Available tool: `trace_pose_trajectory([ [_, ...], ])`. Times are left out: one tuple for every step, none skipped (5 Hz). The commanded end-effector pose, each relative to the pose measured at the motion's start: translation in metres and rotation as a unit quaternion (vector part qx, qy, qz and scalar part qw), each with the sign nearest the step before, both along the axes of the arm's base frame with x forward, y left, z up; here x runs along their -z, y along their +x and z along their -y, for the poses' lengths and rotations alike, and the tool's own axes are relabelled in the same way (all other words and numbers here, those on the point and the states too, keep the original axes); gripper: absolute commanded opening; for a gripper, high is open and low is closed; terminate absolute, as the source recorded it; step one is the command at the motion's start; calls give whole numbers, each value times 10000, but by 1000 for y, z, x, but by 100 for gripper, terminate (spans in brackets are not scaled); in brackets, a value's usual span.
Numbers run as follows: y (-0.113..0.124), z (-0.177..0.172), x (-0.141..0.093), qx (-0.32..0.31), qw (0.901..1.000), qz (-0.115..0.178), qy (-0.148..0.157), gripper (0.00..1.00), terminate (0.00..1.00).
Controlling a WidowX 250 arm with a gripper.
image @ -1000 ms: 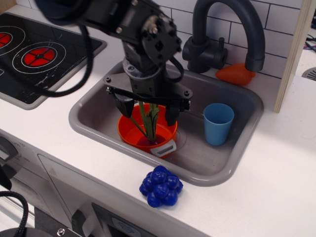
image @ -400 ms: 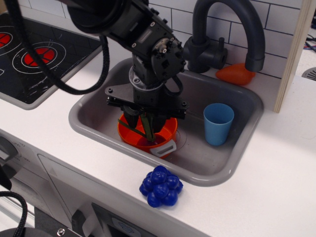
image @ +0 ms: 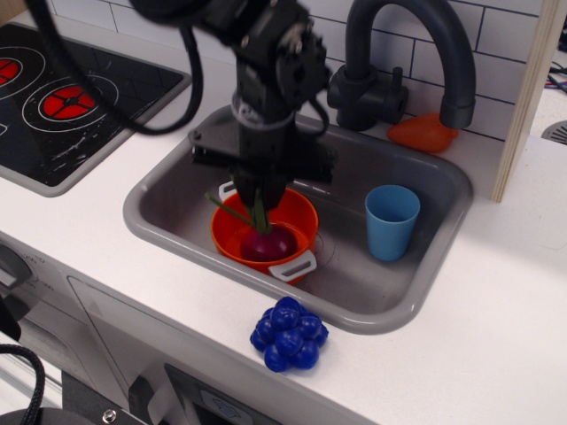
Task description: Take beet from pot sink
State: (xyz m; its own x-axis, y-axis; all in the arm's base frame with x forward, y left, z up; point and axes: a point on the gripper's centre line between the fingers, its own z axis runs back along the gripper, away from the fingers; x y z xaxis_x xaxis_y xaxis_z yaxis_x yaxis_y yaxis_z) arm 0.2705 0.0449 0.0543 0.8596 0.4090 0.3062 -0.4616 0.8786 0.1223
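Magenta beet (image: pixel 271 243) bulb sits at the pot's (image: pixel 232 239) rim level, inside the orange-red pot. Tool (image: pixel 258 202) pinched closed on beet's green stalks right above the bulb. Pot stands in grey sink (image: pixel 416 283), left of centre, away from the dark tap (image: pixel 403 53). Blue cup (image: pixel 392 221) upright in sink, right of pot, apart from it. Blue berry cluster (image: pixel 289 333) on white worktop (image: pixel 478 354) just in front of sink rim. Orange object (image: pixel 422 133) behind sink near tap. Stove (image: pixel 71 97) at left.
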Motion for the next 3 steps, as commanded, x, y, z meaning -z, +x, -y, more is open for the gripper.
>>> trace_pose_trajectory([
  [32, -18, -77, -800, 9869, 1317, 474, 0, 0],
  [41, -1, -86, -848, 9882, 1246, 257, 0, 0],
  [56, 19, -75, -770, 9905, 1139, 18, 0, 0],
])
